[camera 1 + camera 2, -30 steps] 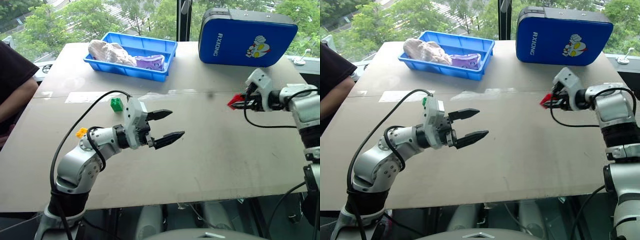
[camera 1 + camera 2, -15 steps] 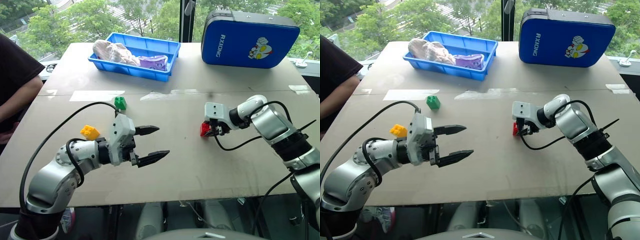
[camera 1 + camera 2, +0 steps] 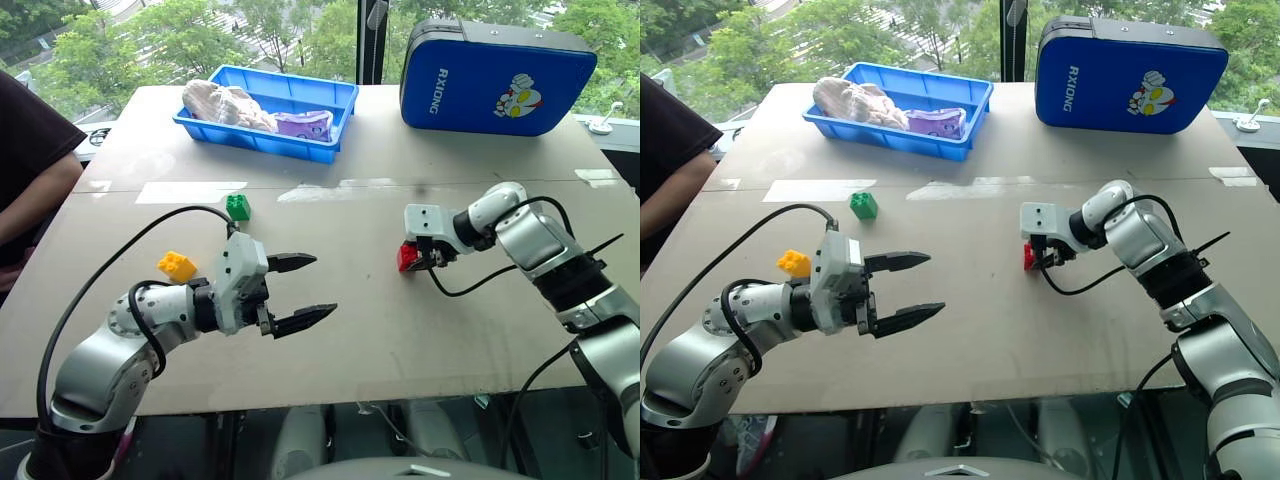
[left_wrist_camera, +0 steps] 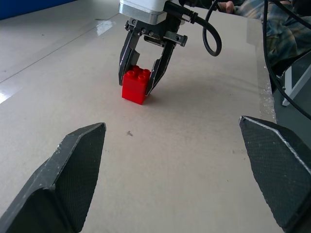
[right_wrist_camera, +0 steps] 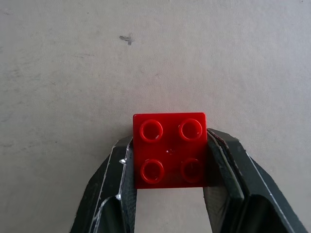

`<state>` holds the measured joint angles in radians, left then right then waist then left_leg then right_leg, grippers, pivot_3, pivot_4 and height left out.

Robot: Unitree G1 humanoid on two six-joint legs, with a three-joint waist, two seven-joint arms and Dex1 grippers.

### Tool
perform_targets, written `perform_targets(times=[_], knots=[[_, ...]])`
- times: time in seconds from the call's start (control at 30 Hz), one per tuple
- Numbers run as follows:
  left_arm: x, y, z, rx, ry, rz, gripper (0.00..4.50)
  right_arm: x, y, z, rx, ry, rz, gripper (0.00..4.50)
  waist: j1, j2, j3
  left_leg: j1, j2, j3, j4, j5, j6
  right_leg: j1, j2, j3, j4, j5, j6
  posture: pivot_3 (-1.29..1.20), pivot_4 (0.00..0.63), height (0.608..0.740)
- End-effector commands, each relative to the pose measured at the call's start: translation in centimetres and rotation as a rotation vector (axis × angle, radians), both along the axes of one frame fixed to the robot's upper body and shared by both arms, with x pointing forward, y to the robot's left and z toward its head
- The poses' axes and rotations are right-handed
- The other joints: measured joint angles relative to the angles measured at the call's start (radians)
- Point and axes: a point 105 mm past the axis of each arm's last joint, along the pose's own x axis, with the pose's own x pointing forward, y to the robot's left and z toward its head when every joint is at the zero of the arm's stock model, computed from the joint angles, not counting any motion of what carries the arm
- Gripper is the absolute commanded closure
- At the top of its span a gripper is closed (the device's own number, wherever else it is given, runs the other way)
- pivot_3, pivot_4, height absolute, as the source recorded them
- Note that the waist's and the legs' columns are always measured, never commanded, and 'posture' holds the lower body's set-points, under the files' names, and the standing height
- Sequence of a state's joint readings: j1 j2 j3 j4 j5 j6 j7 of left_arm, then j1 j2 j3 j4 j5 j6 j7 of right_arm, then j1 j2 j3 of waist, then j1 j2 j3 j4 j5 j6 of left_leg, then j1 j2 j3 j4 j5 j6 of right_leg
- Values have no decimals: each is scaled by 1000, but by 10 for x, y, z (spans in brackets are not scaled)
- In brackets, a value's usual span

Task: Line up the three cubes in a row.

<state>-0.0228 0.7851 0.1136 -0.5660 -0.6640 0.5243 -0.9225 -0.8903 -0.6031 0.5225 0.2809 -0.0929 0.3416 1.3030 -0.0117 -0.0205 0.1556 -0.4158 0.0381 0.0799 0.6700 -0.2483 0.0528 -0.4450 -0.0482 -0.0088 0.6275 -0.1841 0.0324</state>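
Observation:
The red cube [image 3: 407, 257] sits on the table right of centre, studs up, with my right gripper [image 4: 144, 85] shut on it from above; the right wrist view shows the red cube [image 5: 169, 149] squeezed between both fingers. A green cube [image 3: 238, 207] lies on the table left of centre, farther back. The yellow-orange cube [image 3: 177, 266] rests nearer, at the left, just behind my left forearm. My left gripper [image 3: 299, 291] hovers open above the table, pointing right toward the red cube, nothing between its fingers.
A blue tray [image 3: 330, 128] holding crumpled bags stands at the back left. A blue case [image 3: 495, 75] stands at the back right. A person's arm [image 3: 35, 185] rests at the table's left edge. A tape strip [image 3: 185, 191] runs along the table seam.
My right gripper came down and leftward with the red cube, from in the air to the table surface. My left gripper drew back and lower, uncovering the yellow-orange cube.

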Motion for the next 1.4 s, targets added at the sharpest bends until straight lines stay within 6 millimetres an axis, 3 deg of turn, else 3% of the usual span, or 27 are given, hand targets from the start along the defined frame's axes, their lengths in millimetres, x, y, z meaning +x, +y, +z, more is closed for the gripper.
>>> perform_targets(times=[0.03, 0.4, 0.53, 0.63, 0.73, 0.83, 0.97, 1.1, 1.2, 1.4], knots=[[-1, 2, 6, 1, -44, -2, 0, 5, 2, 12, 7, -45, 23, 3192, 0, 0, 0, 0, 0, 0, 0, 0, 0, 0, 0, 0, 0, 0, 0, 0, 150, 740], [-2, 4, 5, 2, -45, 12, 0, 6, 3, 7, 0, -6, 35, 3192, -1, 0, 0, 0, 0, 0, 0, 0, 0, 0, 0, 0, 0, 0, 0, 0, 150, 740], [-2, 5, 4, -2, -46, 19, 0, 5, 1, 5, -4, 12, 43, 1230, -1, 0, 0, 0, 0, 0, 0, 0, 0, 0, 0, 0, 0, 0, 0, 0, 150, 740], [-2, 6, 3, -6, -40, 26, 0, 7, 0, 6, 8, -11, 39, 35, -1, 0, 0, 0, 0, 0, 0, 0, 0, 0, 0, 0, 0, 0, 0, 0, 150, 740], [-2, 8, 2, -8, -36, 40, 0, 7, 0, 10, 37, -17, 41, 35, -1, 0, 0, 0, 0, 0, 0, 0, 0, 0, 0, 0, 0, 0, 0, 0, 150, 740], [7, 18, 0, -50, -14, 143, 0, 0, 5, 26, 149, -35, 58, 35, 0, 0, 0, 0, 0, 0, 0, 0, 0, 0, 0, 0, 0, 0, 0, 0, 150, 740], [52, 63, 2, -113, -75, 602, 0, -29, 13, 71, 480, -141, 119, 35, 10, 0, 0, 0, 1, -2, -1, 0, 0, 1, 0, -1, 0, 0, 0, 0, 150, 740], [84, 95, 10, -174, -108, 1011, 0, -61, 9, 108, 773, -89, 47, 35, 26, 0, 0, 0, 1, -5, 0, 0, 0, 2, -1, -2, 1, 3, 4, 0, 150, 740], [93, 103, 5, -94, -94, 1149, 0, -72, 5, 118, 803, -244, 15, 35, 26, -2, -1, 1, 0, -6, 1, 0, 0, 5, -1, -3, 0, 3, 4, 0, 150, 740], [127, 113, 14, -93, -79, 1215, 0, -90, -7, 110, 777, -333, -65, 35, 26, -3, -1, 1, -1, -6, 1, 0, -1, 6, -1, -6, 0, 1, 2, 0, 150, 740]])
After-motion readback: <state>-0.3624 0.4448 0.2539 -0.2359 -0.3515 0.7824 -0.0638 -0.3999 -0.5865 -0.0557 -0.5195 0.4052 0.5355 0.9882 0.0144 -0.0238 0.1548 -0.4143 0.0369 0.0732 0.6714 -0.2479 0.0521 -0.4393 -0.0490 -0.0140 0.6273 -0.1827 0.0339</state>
